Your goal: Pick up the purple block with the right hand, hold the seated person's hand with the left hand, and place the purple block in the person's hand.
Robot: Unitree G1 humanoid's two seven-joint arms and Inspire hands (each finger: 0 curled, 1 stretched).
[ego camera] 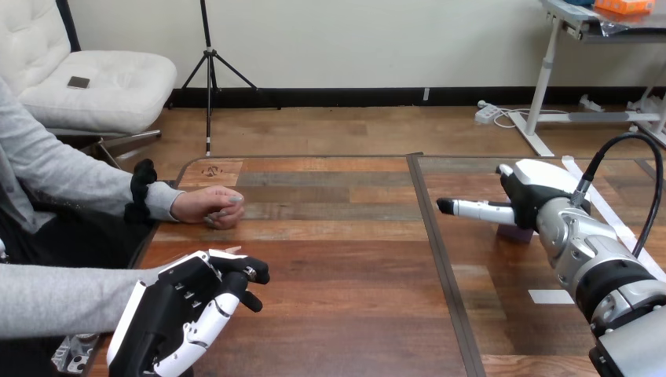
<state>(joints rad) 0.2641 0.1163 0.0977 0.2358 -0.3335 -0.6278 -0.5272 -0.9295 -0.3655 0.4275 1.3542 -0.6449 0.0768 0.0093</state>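
Observation:
The purple block [515, 232] lies on the table at the right, mostly hidden under my right hand [532, 196]. That hand hovers right over it with one finger [471, 210] stretched straight to the left, and I see nothing curled round the block. The person's hand [210, 207] rests on the table at the far left in a loose fist. My left hand [184, 310] is at the near left, thumb side up, well short of that fist. A grey sleeve [71, 294] of the person's other arm runs in behind my left hand, and what lies beneath the hand is hidden.
A dark seam [436, 236] runs from front to back between the two table halves. White tape strips [550, 296] lie on the right half near my right forearm. Bare wood spreads across the middle of the table [338, 259].

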